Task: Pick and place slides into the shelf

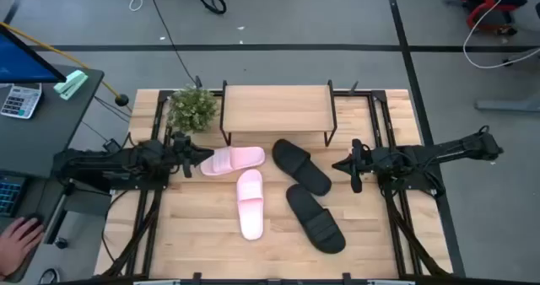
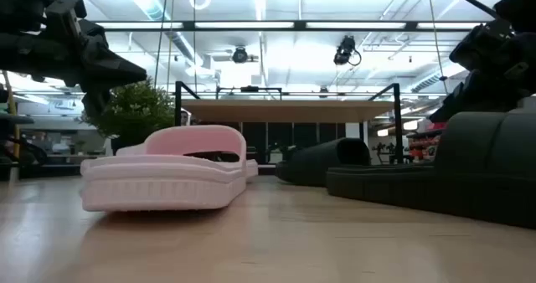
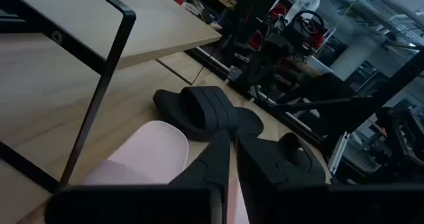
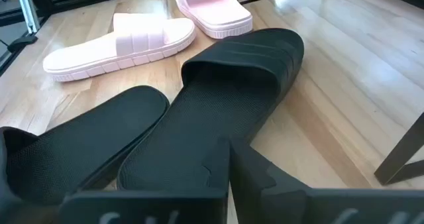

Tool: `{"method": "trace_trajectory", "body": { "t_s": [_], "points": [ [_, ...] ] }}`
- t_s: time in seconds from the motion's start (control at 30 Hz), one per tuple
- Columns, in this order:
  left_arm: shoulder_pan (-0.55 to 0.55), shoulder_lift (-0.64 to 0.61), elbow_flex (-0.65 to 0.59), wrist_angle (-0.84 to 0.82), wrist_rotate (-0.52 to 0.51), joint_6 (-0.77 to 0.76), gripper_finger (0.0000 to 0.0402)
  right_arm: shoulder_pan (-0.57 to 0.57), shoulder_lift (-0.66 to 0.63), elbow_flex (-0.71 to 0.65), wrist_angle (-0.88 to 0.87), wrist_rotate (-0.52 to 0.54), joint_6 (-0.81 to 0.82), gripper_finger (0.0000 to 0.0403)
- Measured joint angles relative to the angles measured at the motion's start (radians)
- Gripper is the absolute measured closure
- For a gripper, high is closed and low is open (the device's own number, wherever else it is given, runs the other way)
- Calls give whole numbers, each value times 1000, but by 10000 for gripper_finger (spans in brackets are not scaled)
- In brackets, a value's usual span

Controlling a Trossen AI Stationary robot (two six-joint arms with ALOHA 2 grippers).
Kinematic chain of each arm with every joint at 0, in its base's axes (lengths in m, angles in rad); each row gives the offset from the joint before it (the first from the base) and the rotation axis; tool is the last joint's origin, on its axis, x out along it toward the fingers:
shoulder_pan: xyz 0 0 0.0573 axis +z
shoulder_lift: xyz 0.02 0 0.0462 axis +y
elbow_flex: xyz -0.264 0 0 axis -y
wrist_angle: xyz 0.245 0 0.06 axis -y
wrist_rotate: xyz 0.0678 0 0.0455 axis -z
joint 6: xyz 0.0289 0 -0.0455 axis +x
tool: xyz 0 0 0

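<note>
Two pale pink slides (image 1: 232, 160) (image 1: 251, 202) and two black slides (image 1: 301, 165) (image 1: 315, 217) lie sole-down on the slatted tabletop, in front of the shelf (image 1: 274, 108). The shelf stands on its thin black legs at the table's far middle. My left gripper (image 1: 205, 156) is shut. It hovers at the left end of the far pink slide (image 3: 146, 151), above the table in the low view (image 2: 109, 65). My right gripper (image 1: 337, 163) is shut too, raised just right of the far black slide (image 4: 225, 105).
A small potted plant (image 1: 192, 108) stands left of the shelf. A person's hand (image 1: 21, 239) rests on a side desk left of the table, near a keyboard (image 1: 18, 99). Bare wood lies along the table's near edge (image 1: 211, 251).
</note>
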Motion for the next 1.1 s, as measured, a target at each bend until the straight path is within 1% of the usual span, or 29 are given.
{"method": "trace_trajectory", "body": {
  "t_s": [0.2, 0.53, 0.87, 1.1],
  "points": [
    [0, 0, 0, 0, 0, 0, 361, 0, 0, 0, 0, 0, 0, 389],
    [0, 0, 0, 0, 0, 0, 374, 0, 0, 0, 0, 0, 0, 389],
    [0, 0, 0, 0, 0, 0, 361, 0, 0, 0, 0, 0, 0, 389],
    [0, 0, 0, 0, 0, 0, 368, 0, 0, 0, 0, 0, 0, 389]
  ]
}}
